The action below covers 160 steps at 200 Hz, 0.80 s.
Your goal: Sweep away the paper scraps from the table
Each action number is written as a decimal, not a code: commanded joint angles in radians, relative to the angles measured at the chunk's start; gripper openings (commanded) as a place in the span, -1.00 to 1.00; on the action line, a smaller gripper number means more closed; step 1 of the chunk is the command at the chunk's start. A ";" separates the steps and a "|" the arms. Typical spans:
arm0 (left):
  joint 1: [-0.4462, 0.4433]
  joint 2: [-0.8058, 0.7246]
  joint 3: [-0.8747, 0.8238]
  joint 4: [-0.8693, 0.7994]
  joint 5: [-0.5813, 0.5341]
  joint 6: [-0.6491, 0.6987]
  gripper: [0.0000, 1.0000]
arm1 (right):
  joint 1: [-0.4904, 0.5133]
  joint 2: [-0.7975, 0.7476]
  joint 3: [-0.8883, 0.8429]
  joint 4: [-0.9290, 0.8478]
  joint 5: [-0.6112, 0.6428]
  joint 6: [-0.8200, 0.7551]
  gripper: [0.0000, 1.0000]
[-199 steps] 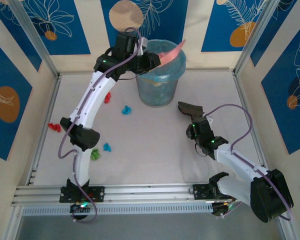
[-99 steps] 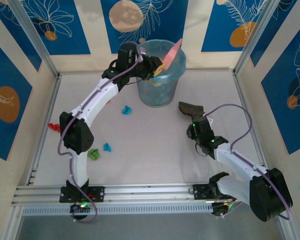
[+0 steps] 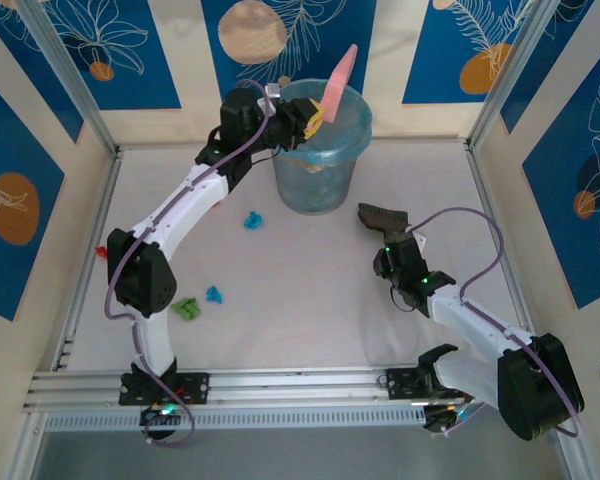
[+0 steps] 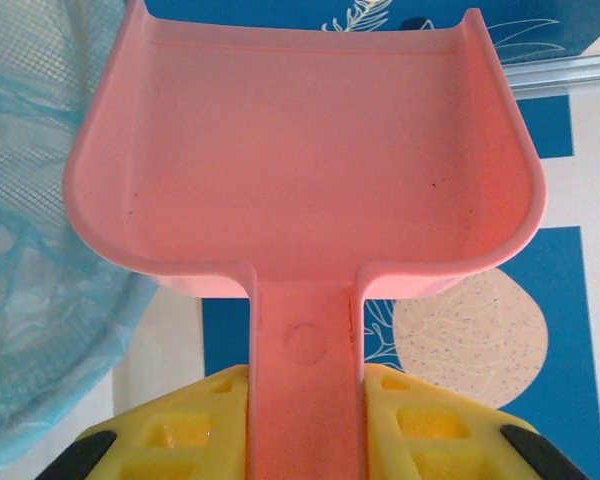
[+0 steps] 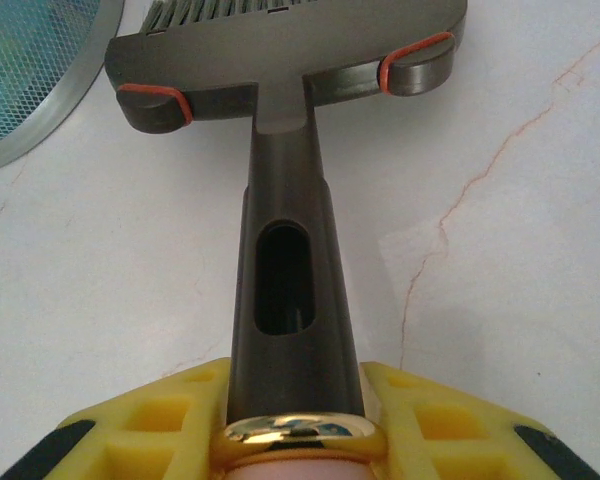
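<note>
Overhead view of a pale table [image 3: 310, 300] enclosed by blue-and-cream patterned walls, with two robot arms mounted at its near edge.

The left arm reaches to the far side, where a translucent blue bin [image 3: 320, 165] stands on the table. The left gripper [image 3: 308, 115] sits at the bin's rim, its yellow fingers [image 4: 180, 430] clamped on the handle of a pink dustpan [image 3: 338, 75]. The dustpan is tipped up steeply above the bin opening. In the left wrist view, the left gripper [image 4: 305, 420] holds the dustpan [image 4: 305, 170] with the scoop face turned to the camera, plain pink with a few dark specks, and the bin's blue mesh wall [image 4: 30, 250] to the left.

The right gripper [image 3: 391, 240] is low over the table to the right of the bin, closed tight on the handle of a dark grey brush [image 3: 381, 214]. In the right wrist view, the right gripper [image 5: 300, 425] grips the brush [image 5: 285, 160], whose head lies just beside the bin's base.

Paper scraps lie on the left half of the table: a blue one [image 3: 251, 219] near the bin, another blue one [image 3: 213, 294] and a green one [image 3: 187, 308] close together beside the left arm, and a red one [image 3: 102, 251] at the left edge, partly hidden by the arm
</note>
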<state>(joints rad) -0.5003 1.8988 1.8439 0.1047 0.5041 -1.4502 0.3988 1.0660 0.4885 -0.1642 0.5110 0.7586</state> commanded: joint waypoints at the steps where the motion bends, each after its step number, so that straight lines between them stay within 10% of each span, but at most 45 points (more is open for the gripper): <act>1: 0.011 -0.062 -0.031 0.103 -0.006 -0.025 -1.00 | -0.006 0.008 0.024 0.002 -0.006 -0.010 -1.00; 105: 0.005 -0.157 -0.143 0.184 0.005 -0.027 -1.00 | -0.009 0.013 0.024 0.000 0.000 -0.015 -1.00; 160: -0.050 -0.377 -0.323 0.051 -0.089 0.253 -1.00 | -0.011 0.012 0.021 -0.007 0.013 -0.020 -1.00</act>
<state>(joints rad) -0.5114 1.6646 1.5822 0.2050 0.4808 -1.3834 0.3939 1.0775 0.4908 -0.1638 0.5121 0.7444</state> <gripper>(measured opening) 0.265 0.315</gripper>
